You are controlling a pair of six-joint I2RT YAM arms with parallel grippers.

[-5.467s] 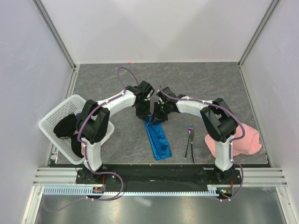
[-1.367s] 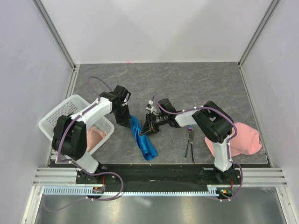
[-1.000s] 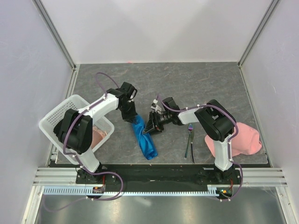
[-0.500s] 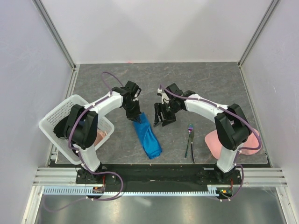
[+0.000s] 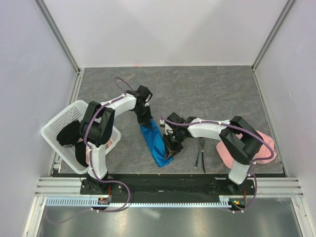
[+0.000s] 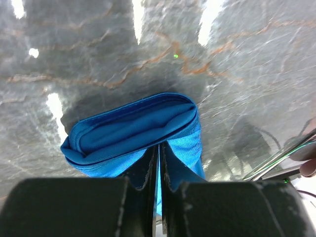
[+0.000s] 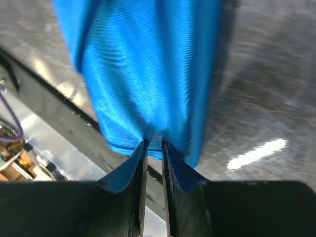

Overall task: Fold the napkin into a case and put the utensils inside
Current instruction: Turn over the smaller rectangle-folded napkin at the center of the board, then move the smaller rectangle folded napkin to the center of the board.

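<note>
Plastic first: white slatted plastic basket [image 5: 69, 109] at the left edge of the grey marbled table [image 5: 212, 89], dark and pink cloth inside it.

Left gripper [image 5: 145, 120]: jaws almost together, nipping the far end of the bright blue fabric napkin [image 5: 155, 143]. The left wrist view shows the layered end bulging just past the tips.

The napkin lies mid-table as a narrow layered strip, running from that grip down toward the near edge.

Right gripper [image 5: 171, 144] sits at the strip's near right side. Its jaws are narrow and the hem lies flat below its fingertips [image 7: 133, 165], which reads as no pinch on the cloth.

Right of that lie the slim iridescent metal fork [image 5: 199, 153] and the matching table knife [image 5: 204, 163], close together, apart from the napkin, neither claw on them.

Pale pink crumpled cloth [image 5: 259, 148] toward the near right corner.

Judgement: folding looks largely done, with the strip roughly fork length and both claws apparently squaring it. Left to do: open a pocket and slip in both utensils.
</note>
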